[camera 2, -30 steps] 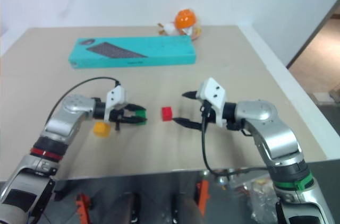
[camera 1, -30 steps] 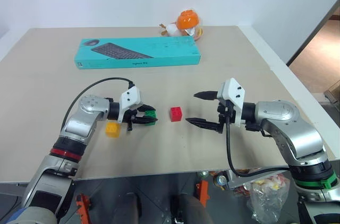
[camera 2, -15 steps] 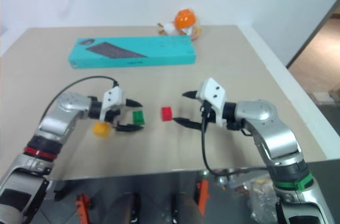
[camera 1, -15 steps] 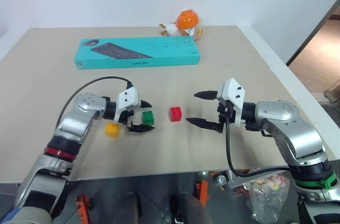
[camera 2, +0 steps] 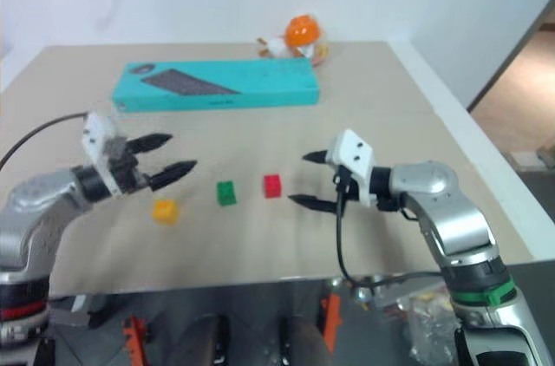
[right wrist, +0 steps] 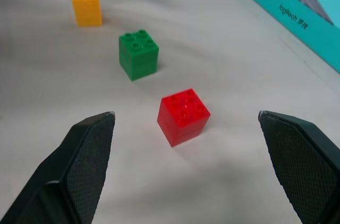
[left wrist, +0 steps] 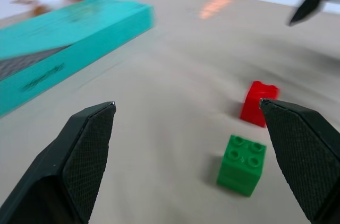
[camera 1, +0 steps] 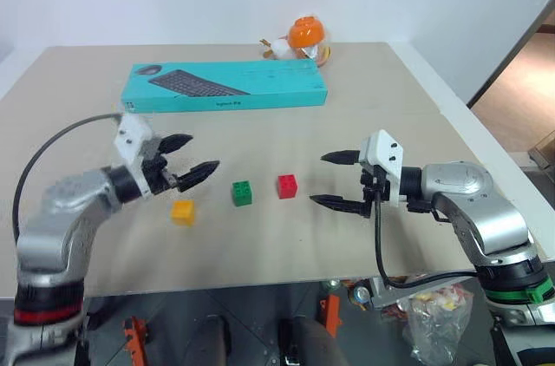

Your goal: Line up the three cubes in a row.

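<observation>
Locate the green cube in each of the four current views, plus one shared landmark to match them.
Left eye view: green cube, lower centre, between the yellow-orange cube and the red cube.
Right eye view, lower centre, same order.
Left wrist view, lower right, red cube just beyond it.
Right wrist view, upper middle, between the yellow-orange and red cubes.
Shared landmark: teal keyboard box, behind the cubes in the eye views.

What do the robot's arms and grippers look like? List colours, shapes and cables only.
Both arms are rounded silver-grey metal. The left gripper and right gripper each have two black, pointed, textured fingers on a white wrist block. A black cable loops from each wrist. A green ring bands the right arm, a red ring the left.
</observation>
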Tool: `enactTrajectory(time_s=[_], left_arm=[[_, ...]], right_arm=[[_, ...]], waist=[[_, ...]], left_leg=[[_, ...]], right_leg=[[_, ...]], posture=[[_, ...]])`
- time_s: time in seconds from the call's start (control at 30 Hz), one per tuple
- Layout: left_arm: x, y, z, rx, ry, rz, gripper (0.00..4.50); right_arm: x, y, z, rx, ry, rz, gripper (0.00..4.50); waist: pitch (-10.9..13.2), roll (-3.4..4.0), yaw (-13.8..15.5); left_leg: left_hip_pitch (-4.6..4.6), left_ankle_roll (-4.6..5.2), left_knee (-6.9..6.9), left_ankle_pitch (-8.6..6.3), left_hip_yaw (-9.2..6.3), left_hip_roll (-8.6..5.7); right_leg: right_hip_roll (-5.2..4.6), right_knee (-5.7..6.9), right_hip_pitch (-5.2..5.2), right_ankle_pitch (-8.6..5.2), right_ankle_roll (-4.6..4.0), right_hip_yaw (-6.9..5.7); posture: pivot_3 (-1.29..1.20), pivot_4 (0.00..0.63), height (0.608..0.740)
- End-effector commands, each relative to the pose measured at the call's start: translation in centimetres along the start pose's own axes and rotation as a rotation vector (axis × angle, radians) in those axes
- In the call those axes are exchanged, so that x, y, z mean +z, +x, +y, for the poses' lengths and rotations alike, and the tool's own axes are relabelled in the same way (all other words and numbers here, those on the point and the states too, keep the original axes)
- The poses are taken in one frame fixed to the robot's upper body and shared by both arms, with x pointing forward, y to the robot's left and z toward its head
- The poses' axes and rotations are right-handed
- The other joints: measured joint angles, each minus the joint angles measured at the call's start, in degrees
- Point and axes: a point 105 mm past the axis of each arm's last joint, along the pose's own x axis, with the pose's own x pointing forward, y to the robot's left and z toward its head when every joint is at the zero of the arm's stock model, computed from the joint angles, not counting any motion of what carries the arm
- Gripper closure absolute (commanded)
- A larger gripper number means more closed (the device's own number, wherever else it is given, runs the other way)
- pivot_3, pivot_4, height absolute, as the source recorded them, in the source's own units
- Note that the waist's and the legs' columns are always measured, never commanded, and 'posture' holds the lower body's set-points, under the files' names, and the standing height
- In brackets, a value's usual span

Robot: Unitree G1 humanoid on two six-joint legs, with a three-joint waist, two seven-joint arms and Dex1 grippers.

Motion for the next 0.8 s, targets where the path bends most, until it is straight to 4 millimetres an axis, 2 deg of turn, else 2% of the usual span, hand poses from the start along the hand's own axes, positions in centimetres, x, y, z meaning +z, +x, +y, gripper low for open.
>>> enactTrajectory(time_s=[0.03, 0.17, 0.3, 0.47, 0.57, 0.8], left_arm=[[-0.4, -2.7, -1.0, 0.256, 0.009, -0.070, 0.02], [-2.4, -3.8, -1.8, 0.385, -0.020, -0.040, 0.02], [-4.2, -4.7, -1.7, 0.551, -0.075, -0.012, 0.02], [-5.3, -3.5, -3.5, 0.497, -0.114, 0.006, 0.02], [-5.5, -3.3, -3.7, 0.483, -0.154, 0.004, 0.02], [-6.8, -3.1, -4.2, 0.423, -0.178, 0.066, 0.02]], right_arm=[[0.4, -0.1, -0.2, 0.019, -0.038, -0.005, 0.00], [0.4, 0.1, -0.3, 0.040, -0.047, 0.001, 0.00], [0.4, 0.2, -0.5, 0.055, -0.056, 0.008, 0.00], [0.6, 0.3, -0.5, 0.059, -0.050, 0.000, 0.00], [0.8, 0.4, -0.3, 0.064, -0.039, -0.015, 0.00], [3.2, 0.5, 1.2, 0.173, 0.045, -0.206, 0.00]], waist=[[0.0, -0.03, 0.0], [0.0, -0.04, 0.1], [0.0, -0.05, 0.1], [0.0, -0.06, 0.1], [0.0, -0.06, 0.1], [0.0, -0.06, 0.1]], left_leg=[[0.02, 0.00, 0.00, -0.01, 0.03, -0.03], [0.10, 0.02, 0.03, 0.01, 0.05, -0.04], [0.18, 0.10, 0.04, 0.06, 0.03, -0.17], [0.30, 0.11, 0.07, 0.07, 0.00, -0.31], [0.31, 0.11, 0.08, 0.07, -0.01, -0.31], [0.30, 0.09, -0.01, 0.05, 0.00, -0.26]], right_leg=[[-0.02, 0.00, 0.02, -0.01, 0.00, 0.13], [0.03, 0.00, 0.05, -0.09, -0.19, 0.32], [0.02, 0.00, 0.05, -0.09, -0.21, 0.49], [0.00, -0.01, 0.09, -0.08, -0.18, 0.60], [0.03, -0.01, 0.05, -0.08, -0.18, 0.67], [0.15, -0.01, 0.02, -0.08, -0.19, 0.65]], posture=[[0.00, 0.150, 0.740], [0.00, 0.150, 0.740], [0.00, 0.150, 0.740], [0.00, 0.150, 0.740], [0.00, 0.150, 0.740], [0.00, 0.150, 0.740]])
